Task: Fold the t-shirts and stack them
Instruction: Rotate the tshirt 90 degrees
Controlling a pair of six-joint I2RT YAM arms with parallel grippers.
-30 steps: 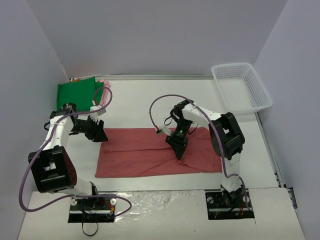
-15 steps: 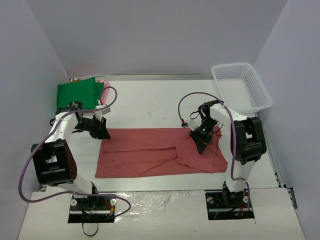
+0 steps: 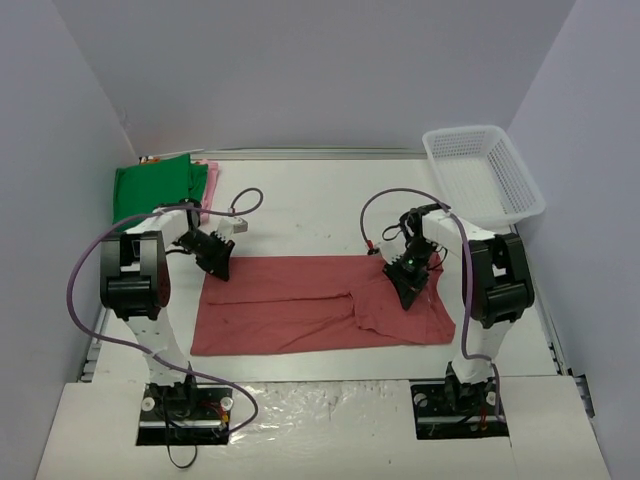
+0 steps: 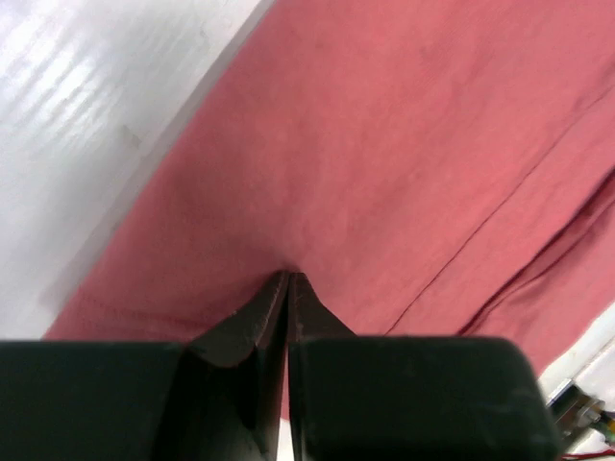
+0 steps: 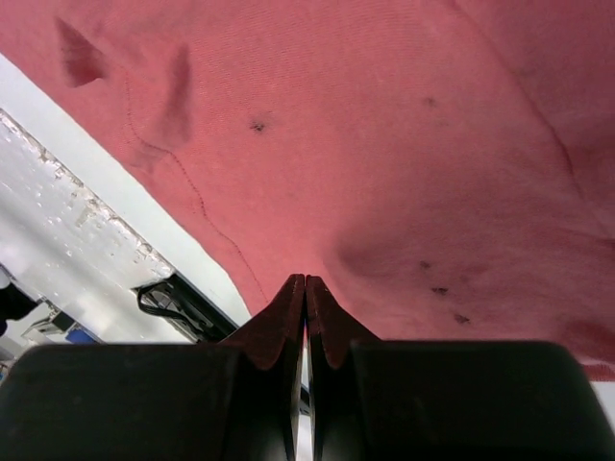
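**While pinched at two places, lies broad and mostly flat**

Shows the dusty-red t-shirt (image 3: 300, 310) spread as a wide, rough rectangle across the middle of the tabletop (image 3: 300, 200), long side running left to right. Looks soft, matte and plain. Lies smoothest over the left half. Turns lumpier on the right, with a folded edge running down from the middle and a rumpled, rounded right end. Carries a thin stitched seam slanting across the cloth in the left wrist view. Bears a curving line of stitching and a few small dark specks in the right wrist view.

Finds the left end effector (image 3: 222, 268) at the far left corner of that shirt, closed tight, with a small pucker of red cloth drawn up into its tips. Finds the right end effector (image 3: 408, 293) around the middle of the lumpier right part, likewise closed and nipping the cloth. Shows a low ridge of cloth swelling just beside those tips.

Places the bright green t-shirt (image 3: 150, 188) at the far left corner of the tabletop, apart from the red one and lying flat. Reveals a strip of the pale pink t-shirt (image 3: 210, 176) along its right edge. Sets the white mesh basket (image 3: 485, 175) at the far right corner, well apart from the red cloth.
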